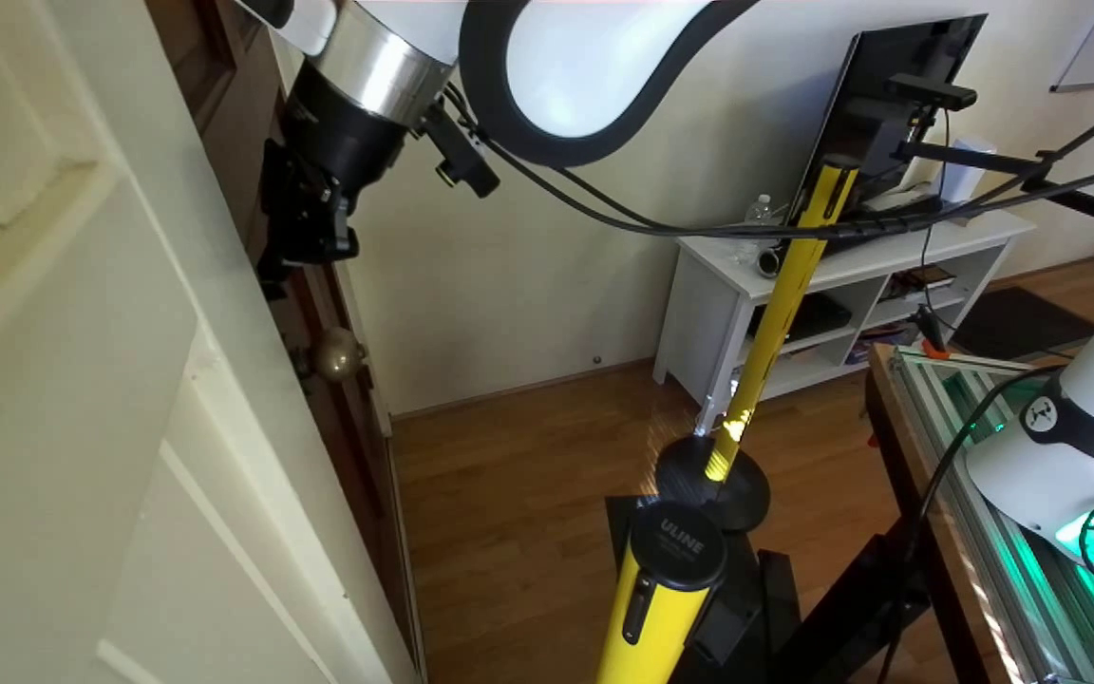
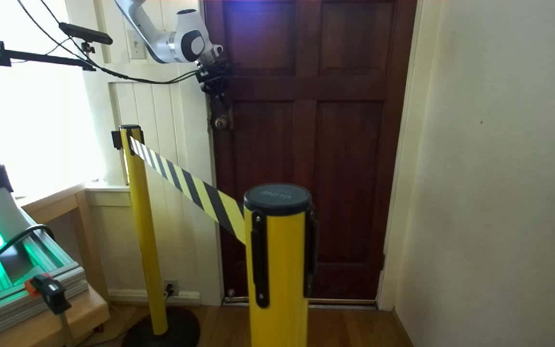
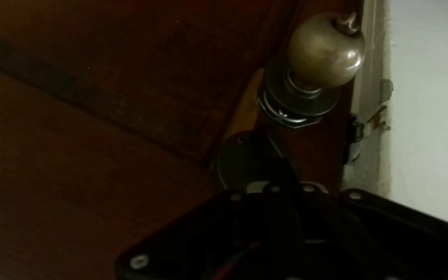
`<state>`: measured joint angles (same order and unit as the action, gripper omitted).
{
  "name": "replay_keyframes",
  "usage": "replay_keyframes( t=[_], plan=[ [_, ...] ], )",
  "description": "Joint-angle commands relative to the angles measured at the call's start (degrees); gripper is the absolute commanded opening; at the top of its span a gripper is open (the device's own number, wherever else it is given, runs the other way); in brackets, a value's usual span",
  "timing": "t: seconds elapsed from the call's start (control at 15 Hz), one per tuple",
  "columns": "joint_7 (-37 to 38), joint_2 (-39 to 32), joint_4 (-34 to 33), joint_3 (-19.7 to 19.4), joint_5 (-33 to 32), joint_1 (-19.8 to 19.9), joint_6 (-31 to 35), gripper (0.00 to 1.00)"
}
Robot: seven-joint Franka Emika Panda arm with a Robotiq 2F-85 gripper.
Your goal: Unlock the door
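Note:
The dark reddish-brown door [image 2: 306, 144] is upright in its frame; it also shows nearly edge-on in an exterior view [image 1: 352, 446]. Its round brass-coloured knob [image 3: 323, 54] sits at the upper right in the wrist view and shows in both exterior views [image 1: 336, 355] [image 2: 221, 123]. A round dark lock plate [image 3: 233, 165] lies near the knob, partly hidden by the fingers. My gripper [image 3: 272, 159] is at this plate, above the knob in both exterior views [image 1: 272, 283] [image 2: 222, 100]. Its dark fingers look shut together. Whether they touch or hold any lock part is hidden.
A white panelled door [image 1: 110, 380] stands close beside the gripper in an exterior view. The pale door frame [image 3: 370, 116] runs along the knob side. Yellow posts [image 2: 280, 270] with a striped belt [image 2: 186, 185] stand before the door. Cables [image 1: 642, 228] trail from the arm.

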<state>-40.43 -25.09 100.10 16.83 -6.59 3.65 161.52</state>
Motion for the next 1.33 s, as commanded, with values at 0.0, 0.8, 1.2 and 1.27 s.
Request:
replay_keyframes(
  t=[0.0, 0.8, 1.2, 1.27],
  plan=[
    [-3.1, -1.9, 1.1, 5.4, 3.0, 0.0, -3.4, 0.0],
    [-1.0, -0.9, 2.1, 0.7, -0.3, -5.2, -4.8, 0.0],
    [-1.6, -0.9, 1.7, -0.3, -0.6, -7.0, -6.3, 0.0],
    [-1.7, -0.9, 1.5, -0.3, -0.5, -7.2, -6.4, 0.0]
  ],
)
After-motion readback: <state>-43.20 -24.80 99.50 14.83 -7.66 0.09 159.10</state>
